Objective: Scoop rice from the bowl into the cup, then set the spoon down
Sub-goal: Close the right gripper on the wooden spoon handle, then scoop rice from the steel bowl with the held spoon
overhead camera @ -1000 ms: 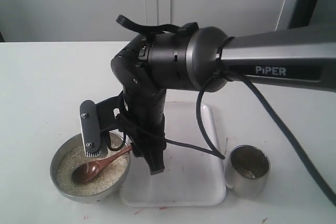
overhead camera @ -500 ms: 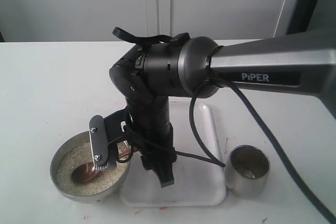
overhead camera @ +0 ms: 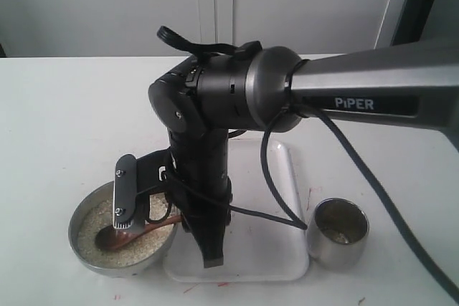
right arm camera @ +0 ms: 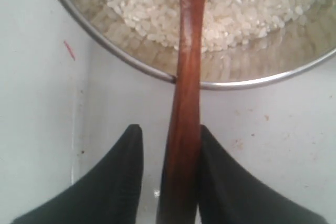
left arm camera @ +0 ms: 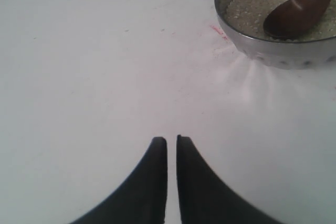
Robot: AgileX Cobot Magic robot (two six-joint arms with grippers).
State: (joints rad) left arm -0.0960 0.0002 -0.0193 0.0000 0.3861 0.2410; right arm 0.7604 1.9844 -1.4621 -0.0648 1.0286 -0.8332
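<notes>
The steel bowl [overhead camera: 86, 256] stands at the front left, filled with rice [overhead camera: 93, 223]. The reddish-brown spoon [overhead camera: 118, 236] lies with its scoop in the rice and its handle across the rim [right arm camera: 186, 56]. My right gripper [overhead camera: 168, 223] straddles the handle [right arm camera: 168, 129]. It is open: one finger touches the wood, and a gap shows on the other side. The steel cup [overhead camera: 338, 233] stands at the front right, apart from the arm. My left gripper [left arm camera: 171, 139] is shut and empty over bare table, with the bowl [left arm camera: 273, 56] a short way ahead of it.
A white tray [overhead camera: 265, 256] lies between bowl and cup, under the right arm's wrist. A black cable [overhead camera: 276, 191] loops from the arm over the tray. Small red marks dot the white table [overhead camera: 64, 127] near the bowl.
The right gripper has tilted and come down lower at the bowl's near rim, around the handle. The spoon's scoop stays in the rice and its handle lies lower.
</notes>
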